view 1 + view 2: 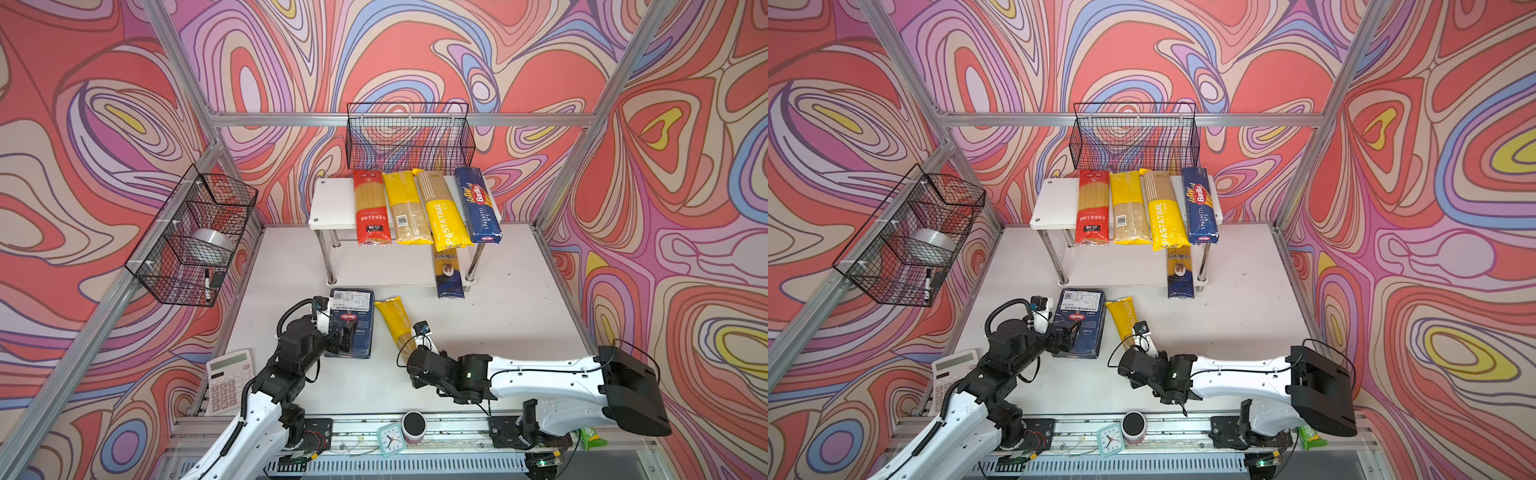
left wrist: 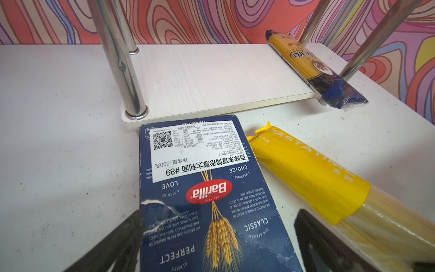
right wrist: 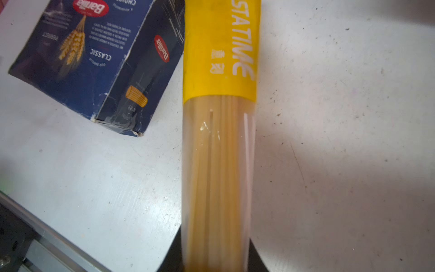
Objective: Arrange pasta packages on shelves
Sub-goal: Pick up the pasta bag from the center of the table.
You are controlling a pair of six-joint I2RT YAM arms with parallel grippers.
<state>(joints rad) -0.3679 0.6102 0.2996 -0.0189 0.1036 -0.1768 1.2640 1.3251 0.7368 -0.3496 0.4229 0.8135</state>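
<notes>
The white two-tier shelves (image 1: 332, 203) (image 1: 1054, 203) stand at the back. The top board carries a red bag (image 1: 371, 208), a yellow pack (image 1: 405, 208), a yellow PASTATIME bag (image 1: 442, 212) and a slim Barilla box (image 1: 478, 205). A dark blue bag (image 1: 448, 270) (image 2: 315, 68) lies on the lower board (image 2: 211, 75), poking over its front edge. A wide Barilla box (image 1: 361, 332) (image 2: 211, 188) (image 3: 82, 58) lies flat on the table; my left gripper (image 1: 347, 332) (image 2: 219, 235) is open above it. My right gripper (image 1: 409, 347) (image 3: 215, 259) is shut on the clear end of another PASTATIME bag (image 1: 395, 320) (image 2: 306, 176) (image 3: 219, 58).
Black wire baskets hang on the back wall (image 1: 409, 137) and the left wall (image 1: 195, 237); the left one holds a tape roll and a marker. A calculator (image 1: 230, 380), a small clock (image 1: 390, 440), a jar (image 1: 414, 426) and a green snack packet (image 1: 590, 438) line the front edge.
</notes>
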